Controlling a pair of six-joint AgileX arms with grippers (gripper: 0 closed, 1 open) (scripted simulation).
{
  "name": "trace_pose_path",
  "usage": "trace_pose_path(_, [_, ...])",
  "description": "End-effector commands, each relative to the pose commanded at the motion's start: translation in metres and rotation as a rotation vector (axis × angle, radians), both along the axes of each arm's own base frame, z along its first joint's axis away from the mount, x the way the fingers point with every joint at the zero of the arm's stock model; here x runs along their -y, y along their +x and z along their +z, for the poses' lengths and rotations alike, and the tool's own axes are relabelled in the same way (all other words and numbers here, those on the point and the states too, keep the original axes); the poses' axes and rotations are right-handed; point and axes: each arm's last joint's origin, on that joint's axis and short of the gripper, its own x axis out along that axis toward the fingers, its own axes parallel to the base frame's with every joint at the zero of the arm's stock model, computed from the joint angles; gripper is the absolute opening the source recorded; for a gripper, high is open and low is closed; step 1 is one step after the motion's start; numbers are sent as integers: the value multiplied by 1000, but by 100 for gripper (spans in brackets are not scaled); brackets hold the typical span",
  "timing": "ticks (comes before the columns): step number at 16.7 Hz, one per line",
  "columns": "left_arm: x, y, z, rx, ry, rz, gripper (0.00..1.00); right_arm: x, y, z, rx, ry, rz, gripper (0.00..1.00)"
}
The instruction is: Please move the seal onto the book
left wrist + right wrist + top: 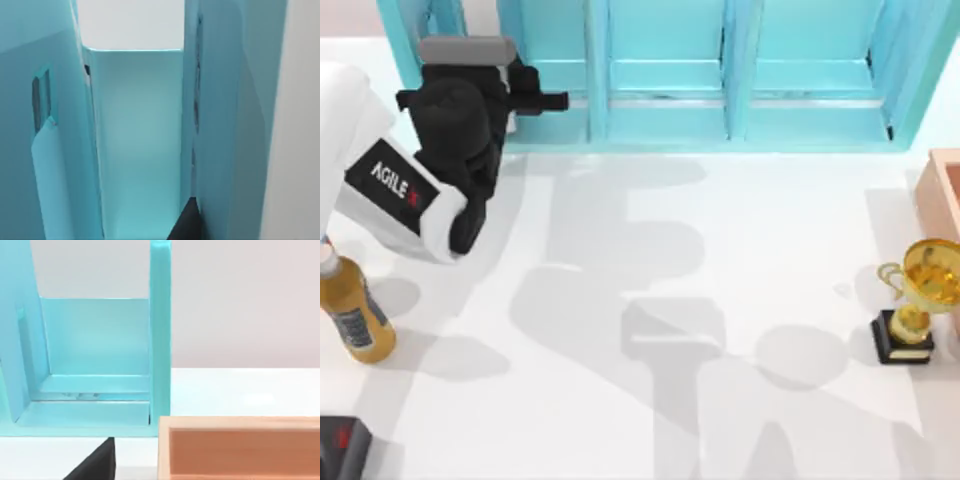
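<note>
The seal and the book are out of view. My left arm reaches to the back left of the table, and its black left gripper (535,100) sits at the front of the turquoise shelf unit (720,90), level with its leftmost compartment. In the left wrist view a narrow shelf compartment (137,150) is seen close up, with a dark tip of the gripper at the lower edge. A similar dark wedge of the right gripper (95,464) appears in the right wrist view, facing the shelf end (95,355).
An amber bottle (355,315) stands at the left edge. At the right stands a gold trophy (918,300) on a black base. A tan open box (942,190) (240,447) sits behind it. A dark object (340,445) lies in the front left corner.
</note>
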Motion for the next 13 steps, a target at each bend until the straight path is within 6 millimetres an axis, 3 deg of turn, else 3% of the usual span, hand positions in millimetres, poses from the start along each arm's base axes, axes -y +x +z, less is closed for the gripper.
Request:
trace_pose_path(3, [8,-16,29,-21,4,-10,0,0,0,0,0,0,0,100])
trace_pose_path(8, [13,-56,99,2,-1,-17,0,0,0,0,0,0,0,100])
trace_pose_path(13, [10,-95,137,0,-4,-4,0,0,0,0,0,0,0,100])
